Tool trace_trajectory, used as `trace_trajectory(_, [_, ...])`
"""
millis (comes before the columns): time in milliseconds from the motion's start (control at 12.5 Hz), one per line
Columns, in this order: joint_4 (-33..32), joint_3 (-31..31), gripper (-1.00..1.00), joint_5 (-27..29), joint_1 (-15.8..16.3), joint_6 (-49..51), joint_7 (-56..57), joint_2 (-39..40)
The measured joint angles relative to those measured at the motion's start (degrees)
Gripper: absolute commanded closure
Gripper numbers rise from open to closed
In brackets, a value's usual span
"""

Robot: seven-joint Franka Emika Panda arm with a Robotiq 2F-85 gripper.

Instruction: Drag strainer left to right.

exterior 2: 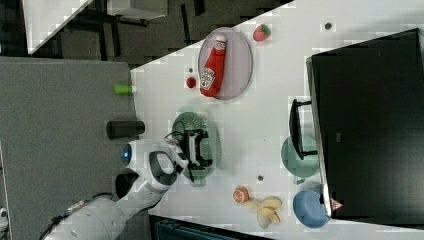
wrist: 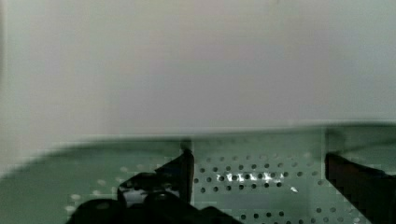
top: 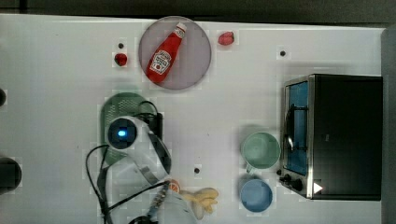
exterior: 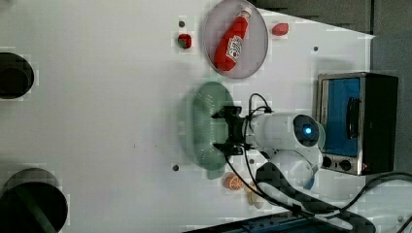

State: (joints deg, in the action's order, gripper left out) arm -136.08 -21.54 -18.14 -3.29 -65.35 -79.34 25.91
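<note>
The strainer [top: 122, 103] is a pale mint-green oval colander with a hole-dotted bowl, lying on the white table at the top view's left of centre, below the grey plate. In the left view the strainer [exterior: 201, 111] sits just left of the arm's wrist. My gripper [exterior: 218, 131] hangs over its bowl, open, jaws spread wide. In the right view the gripper [exterior 2: 202, 148] covers the strainer's [exterior 2: 192, 120] lower half. The wrist view shows both black fingers [wrist: 187, 168] down inside the perforated bowl [wrist: 252, 149], close to its rim, with nothing between them.
A ketchup bottle [top: 166, 53] lies on a grey plate [top: 196, 46] behind the strainer. At the top view's right stand a toaster oven [top: 336, 135], a green mug [top: 260, 150] and a blue bowl [top: 256, 195]. Bananas [top: 203, 198] lie beside the arm's base.
</note>
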Motion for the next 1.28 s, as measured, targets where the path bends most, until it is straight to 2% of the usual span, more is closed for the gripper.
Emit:
trace_trajectory(160, [-1.1, 1.1, -1.00, -0.2, -2.3, 0.7, 2.2, 0.1])
trace_trajectory(480, [0.3, 7.8, -1.00, 1.1, -3.3, 0.6, 9.0, 0.1])
trace_trajectory(640, [0.6, 9.2, -1.00, 1.4, -4.7, 0.0, 12.4, 0.0])
trace_trajectory(960, [-1.5, 14.7, -1.00, 1.8, -5.0, -2.1, 17.1, -2.2])
trace_trajectory(1280, [-1.2, 19.6, -1.00, -0.4, -5.2, -1.7, 20.6, -2.8])
